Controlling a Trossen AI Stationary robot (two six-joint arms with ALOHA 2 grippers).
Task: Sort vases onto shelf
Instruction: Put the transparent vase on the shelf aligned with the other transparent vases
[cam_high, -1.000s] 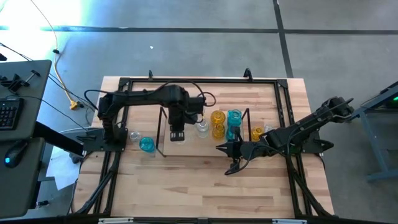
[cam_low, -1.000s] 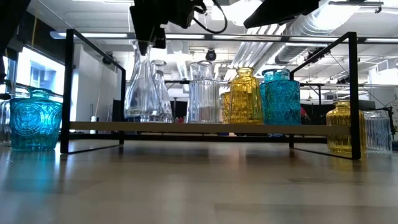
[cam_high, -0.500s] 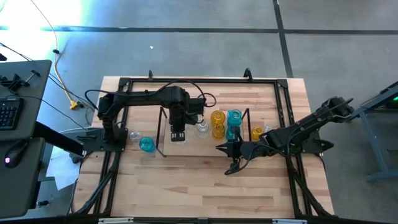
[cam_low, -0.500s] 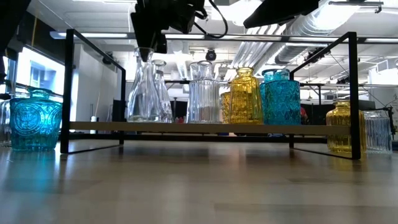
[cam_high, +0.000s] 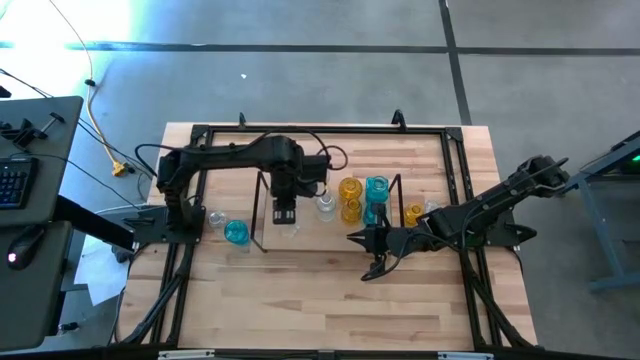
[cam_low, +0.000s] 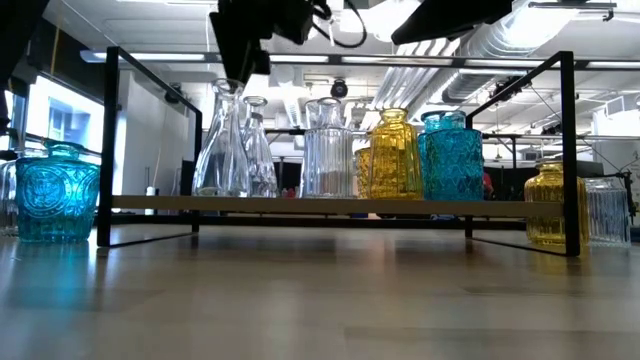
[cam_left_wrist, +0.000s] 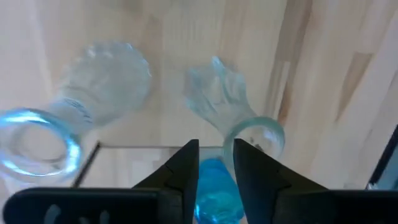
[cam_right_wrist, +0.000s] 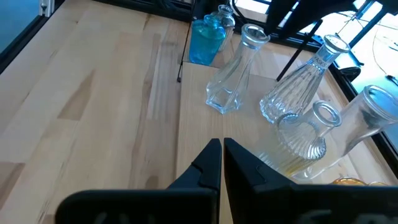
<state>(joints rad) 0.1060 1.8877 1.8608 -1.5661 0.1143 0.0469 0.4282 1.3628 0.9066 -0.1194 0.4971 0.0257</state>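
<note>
Left pincer (cam_low: 238, 72), fingers parted just above the clear vase (cam_low: 222, 150) on the shelf (cam_low: 330, 206), should lift straight up, clear of the neck.

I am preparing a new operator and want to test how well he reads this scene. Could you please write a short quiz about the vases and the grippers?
1. True or false: the right gripper holds a vase.
2. Which vase stands on the table nearest the left end of the shelf? A amber, B turquoise, C green.
3. Fill in: the left gripper hangs open above a ____ vase on the shelf.

Key
1. False: it is shut on nothing, over the front part of the shelf.
2. B: the turquoise vase.
3. Clear: the clear vase stands upright at the shelf's left end.
</note>
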